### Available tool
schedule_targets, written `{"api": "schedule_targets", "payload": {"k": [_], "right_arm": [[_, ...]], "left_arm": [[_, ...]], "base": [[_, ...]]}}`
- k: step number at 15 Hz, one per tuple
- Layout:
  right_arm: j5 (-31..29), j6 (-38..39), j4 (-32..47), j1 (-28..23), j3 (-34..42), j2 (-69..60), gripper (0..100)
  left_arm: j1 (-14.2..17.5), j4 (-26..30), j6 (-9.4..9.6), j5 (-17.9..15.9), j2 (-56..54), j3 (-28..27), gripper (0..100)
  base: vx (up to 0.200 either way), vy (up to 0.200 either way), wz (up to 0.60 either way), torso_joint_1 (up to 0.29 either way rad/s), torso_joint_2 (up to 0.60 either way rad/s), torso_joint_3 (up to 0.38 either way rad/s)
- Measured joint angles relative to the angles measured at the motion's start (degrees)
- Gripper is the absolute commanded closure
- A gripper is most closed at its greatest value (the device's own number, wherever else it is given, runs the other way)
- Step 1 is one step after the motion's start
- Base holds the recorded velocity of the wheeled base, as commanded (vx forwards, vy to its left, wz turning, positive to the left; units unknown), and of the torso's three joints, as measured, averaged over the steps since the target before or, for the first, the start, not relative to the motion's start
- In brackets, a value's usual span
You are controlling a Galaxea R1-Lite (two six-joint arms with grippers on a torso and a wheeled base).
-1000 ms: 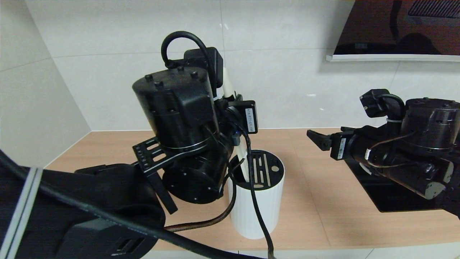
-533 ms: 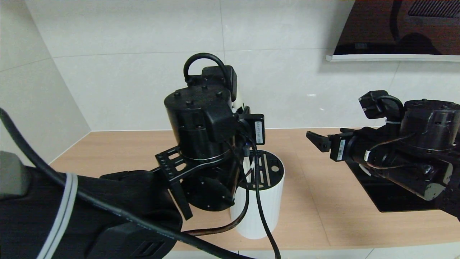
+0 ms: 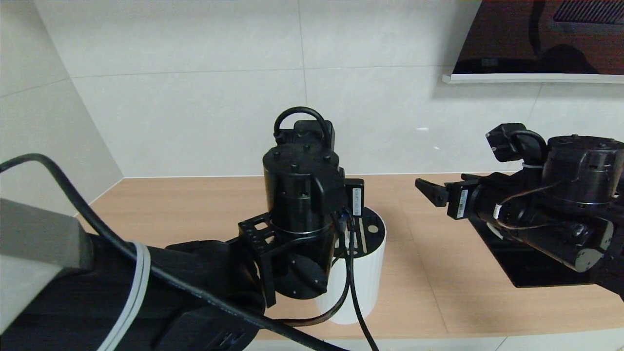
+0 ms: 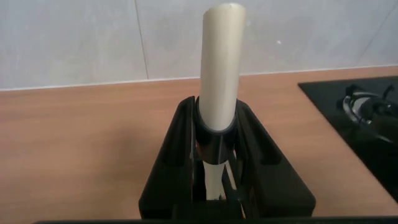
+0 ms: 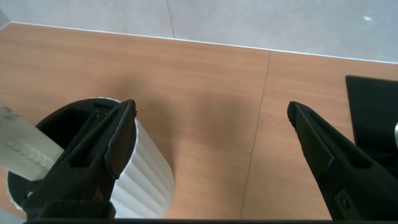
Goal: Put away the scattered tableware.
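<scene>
**Head view**
- Counter: you are looking down on a wooden counter that is running along a pale tiled wall.
- Holder: a white ribbed holder is standing upright near the counter's front edge, with its black slotted lid facing up.
- Left arm: your left arm is hanging right over the holder, and its wrist is covering the lid's left part.
- Right gripper: your right gripper is hovering above the counter to the right of the holder, apart from it and pointing toward it.
- Cooktop: a black cooktop is lying on the counter's right side, under the right arm.

**Left wrist view**
- Left gripper: your left gripper is clamping its fingers on a utensil, just above the metal collar of the handle.
- Utensil: it is standing upright, with the cream handle rising above the fingers and the lower part running down between them. You cannot tell where its lower end is sitting.
- Cooktop: it is showing off to one side, with a burner on it.

**Right wrist view**
- Right gripper: the fingers are spreading wide apart, with bare counter between them.
- Holder: the white holder is standing just beside one finger, which is overlapping its rim.
</scene>
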Motion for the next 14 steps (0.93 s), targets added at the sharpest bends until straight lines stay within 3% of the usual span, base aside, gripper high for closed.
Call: {"api": "schedule_targets", "payload": {"k": [12, 13, 14], "right_arm": [[0.0, 0.0, 0.0, 0.1, 0.3, 0.2, 0], [0.0, 0.0, 0.0, 0.1, 0.3, 0.2, 0], [0.0, -0.1, 0.0, 0.1, 0.3, 0.2, 0]], "left_arm": [[-1.1, 3.3, -0.41, -0.1, 2.6, 2.9, 100], [-1.1, 3.3, -0.39, -0.2, 2.6, 3.0, 0], [-1.1, 3.2, -0.39, -0.1, 2.6, 3.0, 0]], "base": [[0.000, 0.000, 0.00, 0.000, 0.00, 0.000], [0.000, 0.000, 0.00, 0.000, 0.00, 0.000], [0.000, 0.000, 0.00, 0.000, 0.00, 0.000]]}}
